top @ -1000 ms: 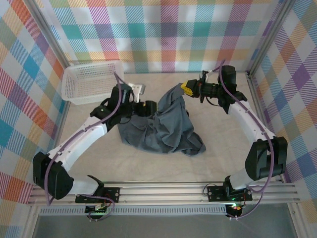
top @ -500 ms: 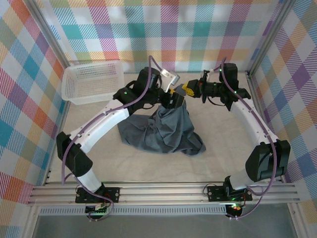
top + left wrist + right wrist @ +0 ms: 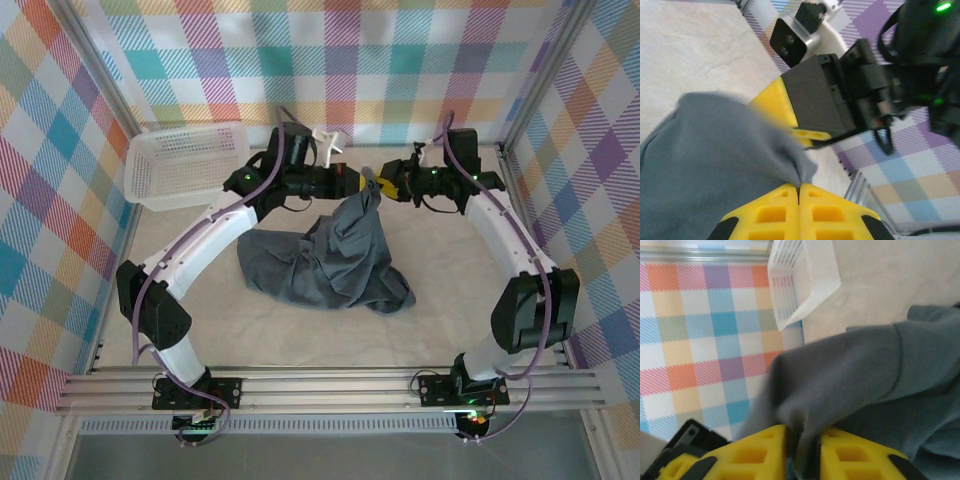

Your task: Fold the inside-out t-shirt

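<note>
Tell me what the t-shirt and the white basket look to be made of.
The t-shirt looks like soft knit cloth, probably cotton jersey, matte blue-grey: it drapes and wrinkles, and a stitched seam shows in the right wrist view. The basket looks like rigid white plastic, slightly glossy: its walls are a moulded lattice of small openings.

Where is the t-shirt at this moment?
In the top view the t-shirt lies centrally, its top corner lifted between the left hand and right hand.

left arm (image 3: pixel 200 250): white shells, black joints, purple cable along it | right arm (image 3: pixel 505 235): same white-and-black build, purple cable, green light | left gripper (image 3: pixel 799 202): black body, yellow pocketed tips | right gripper (image 3: pixel 801 452): yellow pocketed tips
</note>
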Robot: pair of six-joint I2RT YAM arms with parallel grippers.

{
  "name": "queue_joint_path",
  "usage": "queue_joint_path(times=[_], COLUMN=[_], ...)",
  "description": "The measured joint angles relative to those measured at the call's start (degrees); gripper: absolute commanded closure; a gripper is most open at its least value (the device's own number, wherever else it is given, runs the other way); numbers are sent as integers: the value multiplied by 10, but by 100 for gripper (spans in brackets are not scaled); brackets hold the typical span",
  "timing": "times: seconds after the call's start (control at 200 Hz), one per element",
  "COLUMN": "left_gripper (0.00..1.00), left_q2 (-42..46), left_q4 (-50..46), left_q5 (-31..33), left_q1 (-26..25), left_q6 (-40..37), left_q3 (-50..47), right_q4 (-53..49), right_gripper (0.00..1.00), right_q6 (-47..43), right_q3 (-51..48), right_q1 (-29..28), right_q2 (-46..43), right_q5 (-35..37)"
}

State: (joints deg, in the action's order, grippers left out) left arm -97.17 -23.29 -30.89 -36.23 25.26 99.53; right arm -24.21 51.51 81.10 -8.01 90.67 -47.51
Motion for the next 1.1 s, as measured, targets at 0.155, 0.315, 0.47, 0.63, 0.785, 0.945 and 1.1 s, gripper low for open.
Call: queue_joint_path(times=[0.155, 0.315, 0.47, 0.63, 0.785, 0.945, 1.1], left_gripper=[100, 100, 100, 100, 100, 100, 91], left_q2=[44, 57, 57, 57, 57, 57, 57], left_q4=[36, 43, 39, 40, 37, 35, 19], left_q5=[-30, -49, -57, -58, -57, -55, -47], left_q1=[16, 23, 28, 30, 31, 42, 67], left_q6=[58, 84, 91, 103, 113, 128, 124], left_q3=[-49, -55, -54, -47, -42, -41, -41], right_q4=[18, 65, 128, 168, 168, 163, 164], right_gripper=[56, 58, 49, 57, 75, 100, 100], right_q6=[-71, -159, -241, -293, -316, -327, -313], right_q3=[-45, -141, -166, -160, -141, -140, -138], right_q1=[45, 37, -43, -107, -111, -111, -112], right_q2=[-28, -162, -234, -216, -167, -165, -177], right_q5=[12, 46, 55, 83, 107, 93, 69])
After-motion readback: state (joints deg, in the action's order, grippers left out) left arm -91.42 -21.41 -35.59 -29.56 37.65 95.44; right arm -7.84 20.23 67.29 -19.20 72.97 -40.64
